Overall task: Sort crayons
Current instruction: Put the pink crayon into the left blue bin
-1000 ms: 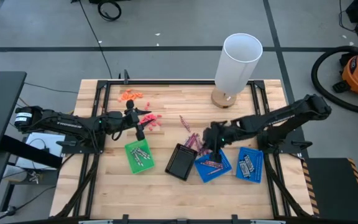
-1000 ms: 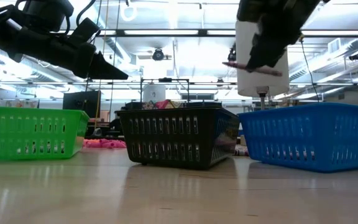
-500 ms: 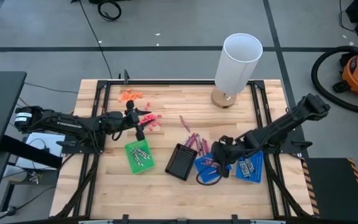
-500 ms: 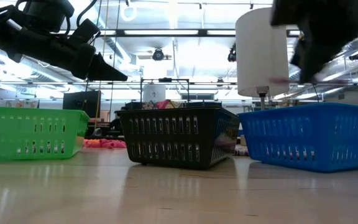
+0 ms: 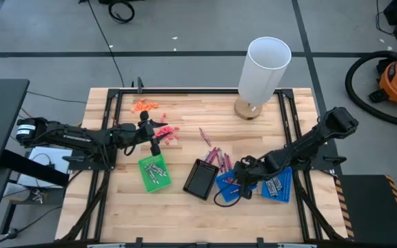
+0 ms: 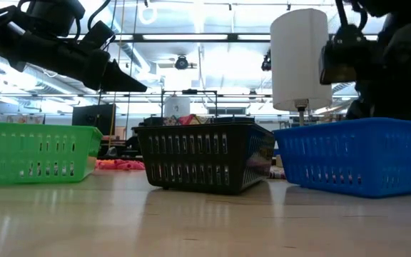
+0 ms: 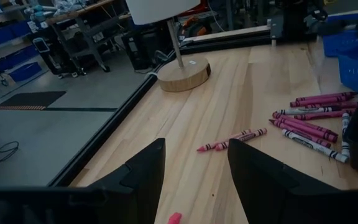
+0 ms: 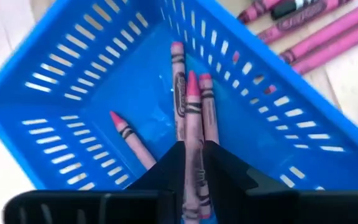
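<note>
My right gripper (image 8: 191,171) sits low over the blue tray (image 5: 234,184) at about 5 o'clock on the table, its fingers pinched on a pink crayon (image 8: 193,118) whose tip points down into the tray; 3 more pink crayons (image 8: 178,81) already lie on the tray floor, 2 beside the held one and 1 apart at an angle. Seen from above, that gripper (image 5: 238,180) hangs right over the tray's middle, with a second blue tray (image 5: 276,183) holding grey sticks just at its 3 o'clock side and the black tray (image 5: 201,179) at its 9 o'clock side. A loose cluster of pink crayons (image 5: 216,156) lies on the wood at the blue tray's 11 o'clock. My left gripper (image 7: 194,171) waits with its fingers spread apart, empty, near the table's 9 o'clock edge above the green tray (image 5: 154,172), which holds grey crayons (image 5: 156,169). The white lamp (image 5: 262,72) stands at 1 o'clock
</note>
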Robot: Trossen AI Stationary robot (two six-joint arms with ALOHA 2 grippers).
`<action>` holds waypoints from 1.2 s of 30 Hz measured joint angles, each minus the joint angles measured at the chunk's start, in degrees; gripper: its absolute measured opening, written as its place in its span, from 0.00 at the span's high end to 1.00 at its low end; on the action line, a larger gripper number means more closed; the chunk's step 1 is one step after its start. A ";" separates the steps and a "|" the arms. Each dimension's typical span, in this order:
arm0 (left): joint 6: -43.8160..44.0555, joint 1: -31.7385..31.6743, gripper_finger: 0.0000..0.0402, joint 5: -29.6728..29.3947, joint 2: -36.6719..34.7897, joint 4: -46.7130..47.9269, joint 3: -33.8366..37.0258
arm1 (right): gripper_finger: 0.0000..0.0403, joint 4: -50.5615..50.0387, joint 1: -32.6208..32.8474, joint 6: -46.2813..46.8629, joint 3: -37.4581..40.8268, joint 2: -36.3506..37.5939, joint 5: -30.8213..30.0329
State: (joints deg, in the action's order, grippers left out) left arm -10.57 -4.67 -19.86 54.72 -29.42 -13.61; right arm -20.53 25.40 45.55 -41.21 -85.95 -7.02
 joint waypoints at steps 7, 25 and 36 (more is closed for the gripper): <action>-0.02 0.00 0.53 0.00 0.00 0.03 0.00 | 0.77 1.26 -2.46 -1.03 0.00 0.72 4.12; -0.07 0.00 0.53 -0.01 0.00 -0.43 0.01 | 0.77 5.79 -17.71 -16.44 -0.02 7.44 -1.60; -0.37 -0.02 0.53 -0.02 0.00 -0.89 0.02 | 0.77 12.66 -27.42 -28.01 -5.42 -4.89 -0.01</action>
State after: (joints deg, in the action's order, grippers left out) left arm -10.94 -4.69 -19.88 54.72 -30.31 -13.59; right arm -7.87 -2.02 17.54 -46.63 -90.84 -7.03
